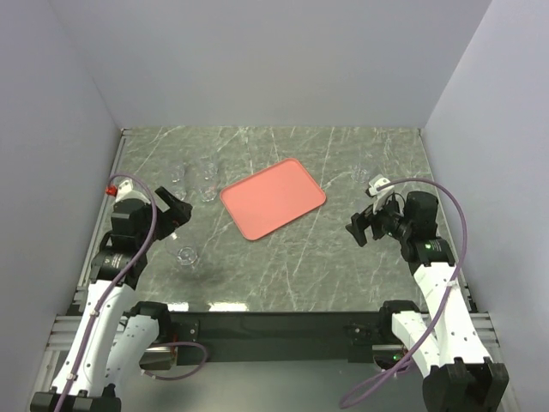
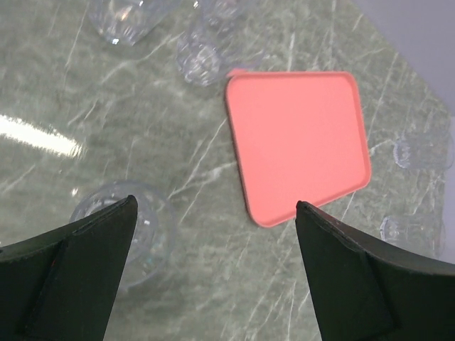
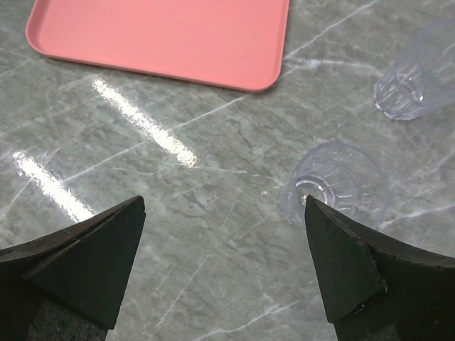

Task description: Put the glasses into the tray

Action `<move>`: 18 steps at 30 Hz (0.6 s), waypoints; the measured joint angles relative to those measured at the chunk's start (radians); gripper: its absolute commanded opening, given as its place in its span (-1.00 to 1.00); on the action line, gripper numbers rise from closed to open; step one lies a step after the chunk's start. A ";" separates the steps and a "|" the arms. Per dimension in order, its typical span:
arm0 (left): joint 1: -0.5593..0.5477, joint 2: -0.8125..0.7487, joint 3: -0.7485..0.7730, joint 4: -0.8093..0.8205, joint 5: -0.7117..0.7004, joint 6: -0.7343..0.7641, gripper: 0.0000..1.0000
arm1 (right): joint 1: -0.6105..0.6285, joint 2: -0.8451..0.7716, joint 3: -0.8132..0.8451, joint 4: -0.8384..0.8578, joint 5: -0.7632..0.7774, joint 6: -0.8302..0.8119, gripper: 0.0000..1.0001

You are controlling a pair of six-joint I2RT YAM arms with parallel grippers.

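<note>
Top view, tray: the tray is lying flat near the middle of the table, turned at an angle to its edges
Top view, glasses: you are looking at glasses clustering on the marble just left of the tray's left corner; 1 lone glass is standing nearer the arm bases on the left, and fainter ones are showing at the far right
Top view, left gripper: your left gripper is hovering between the cluster and the lone glass, jaws spread apart
Top view, right gripper: your right gripper is hanging to the right of the tray, well apart from it, jaws spread too
Left wrist view, gripper: the jaws are gaping wide, with marble showing between the fingers
Left wrist view, glasses: 1 glass is sitting just beside the left finger and partly behind it; you cannot tell whether they are touching. 3 more are crowding the top edge and 2 are standing beyond the tray on the right
Left wrist view, tray: it is lying ahead of the fingers, between those 2 groups
Right wrist view, gripper: the jaws are standing wide apart over the marble
Right wrist view, glasses: 1 glass is sitting just beside the tip of the finger at the right of the view, and another is sitting farther off
Right wrist view, tray: its near edge is crossing the upper left
</note>
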 measured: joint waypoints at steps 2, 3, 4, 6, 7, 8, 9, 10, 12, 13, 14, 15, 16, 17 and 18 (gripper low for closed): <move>0.000 0.007 0.004 -0.036 -0.011 -0.035 0.99 | 0.000 -0.018 0.000 0.000 0.000 -0.004 0.99; 0.000 0.008 0.006 -0.051 -0.022 -0.051 0.98 | -0.002 -0.024 0.000 0.000 0.000 -0.007 0.99; 0.000 0.009 0.008 -0.069 -0.036 -0.071 0.95 | -0.003 -0.027 0.000 0.000 0.000 -0.008 0.98; 0.000 0.013 0.016 -0.105 -0.065 -0.111 0.90 | -0.005 -0.028 0.000 0.000 0.000 -0.012 0.98; 0.000 0.018 0.019 -0.124 -0.084 -0.131 0.85 | -0.005 -0.028 0.000 -0.001 0.000 -0.013 0.98; 0.000 0.022 0.024 -0.141 -0.099 -0.151 0.81 | -0.005 -0.028 0.000 -0.003 0.000 -0.015 0.98; 0.000 0.027 0.026 -0.154 -0.113 -0.161 0.76 | -0.005 -0.028 0.000 -0.004 0.001 -0.015 0.98; 0.000 0.034 0.029 -0.169 -0.130 -0.176 0.69 | -0.005 -0.028 0.000 -0.005 0.002 -0.016 0.98; 0.000 0.053 0.030 -0.198 -0.164 -0.202 0.55 | -0.005 -0.028 0.000 -0.006 0.004 -0.018 0.97; 0.000 0.063 0.030 -0.213 -0.180 -0.212 0.37 | -0.005 -0.028 0.000 -0.006 0.005 -0.019 0.98; 0.000 0.071 0.030 -0.224 -0.193 -0.220 0.28 | -0.005 -0.028 0.000 -0.006 0.006 -0.019 0.98; 0.000 0.081 0.031 -0.235 -0.208 -0.230 0.19 | -0.005 -0.028 0.000 -0.006 0.007 -0.019 0.97; 0.000 0.093 0.032 -0.249 -0.223 -0.239 0.02 | -0.005 -0.028 0.000 -0.006 0.007 -0.019 0.98; 0.000 0.106 0.036 -0.263 -0.238 -0.250 -0.02 | -0.005 -0.028 0.000 -0.006 0.008 -0.019 0.97; 0.000 0.120 0.040 -0.275 -0.251 -0.259 -0.06 | -0.005 -0.028 0.000 -0.006 0.008 -0.019 0.97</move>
